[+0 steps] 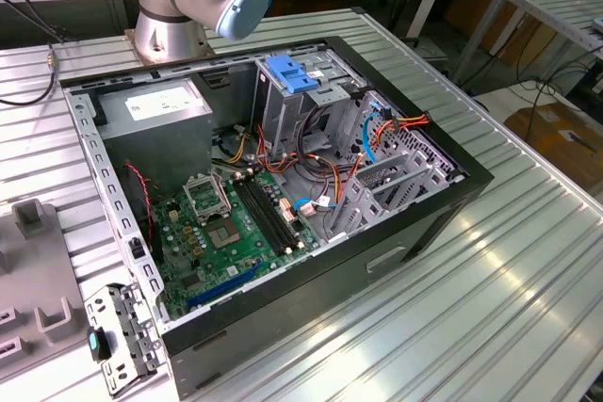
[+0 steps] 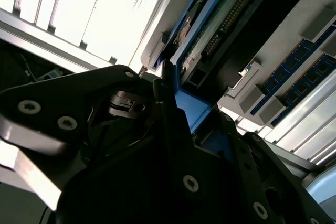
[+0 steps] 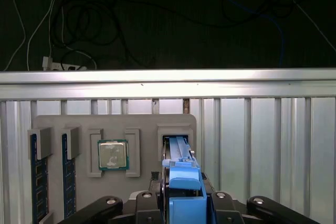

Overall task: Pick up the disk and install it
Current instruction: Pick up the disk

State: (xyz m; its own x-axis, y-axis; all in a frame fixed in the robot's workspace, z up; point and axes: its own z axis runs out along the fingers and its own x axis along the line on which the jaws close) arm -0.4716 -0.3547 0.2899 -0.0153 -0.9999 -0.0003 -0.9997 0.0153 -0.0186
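The black gripper [image 3: 185, 198] pinched the disk [image 3: 181, 174], a flat silver-metal hard drive with blue plastic side rails (standing on edge), its far end at the slot of a grey moulded holder tray [image 3: 142, 121], near a square processor chip [image 3: 113, 155].

No text, number or sign can be read. In the exterior view a white sticker [image 1: 155, 101] lies on the grey power-supply box [image 1: 165, 143], at about eleven o'clock from the motherboard [image 1: 236, 242]; its print is too small to tell. The processor lid [image 3: 113, 155] in the first wrist view bears no legible marking.
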